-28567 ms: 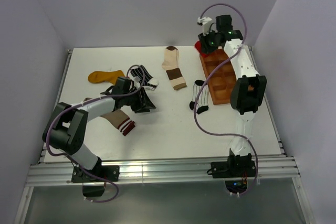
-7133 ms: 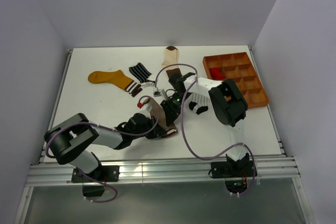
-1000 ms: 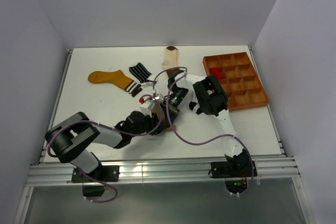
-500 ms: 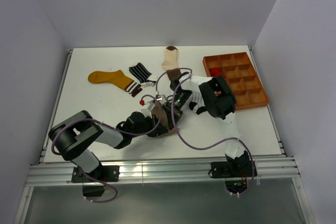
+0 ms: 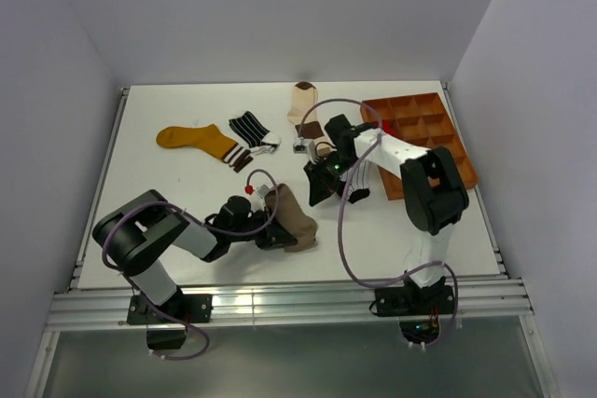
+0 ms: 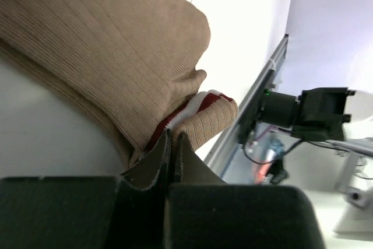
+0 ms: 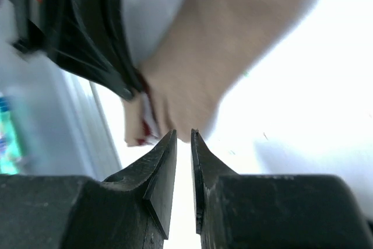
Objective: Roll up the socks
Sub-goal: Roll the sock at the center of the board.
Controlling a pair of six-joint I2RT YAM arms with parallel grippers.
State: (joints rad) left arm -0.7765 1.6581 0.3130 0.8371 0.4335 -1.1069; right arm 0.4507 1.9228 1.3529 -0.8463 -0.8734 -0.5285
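Top view: left gripper [image 5: 270, 234] is clamped on the taupe sock [image 5: 297, 219], lower centre of frame. Right gripper [image 5: 313, 193] hangs up-right of it, jaws slightly parted, empty. Roll looks barely started. Next: tuck the cuff over.

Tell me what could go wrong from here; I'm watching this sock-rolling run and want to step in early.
1. The left tool is shut only on the striped cuff edge of the taupe sock; the sock is hardly rolled, so a pull may unroll it.
2. The right tool hangs clear, jaws slightly apart, so nothing else steadies that sock.
3. It sits close to the white pinstriped sock and might snag it.
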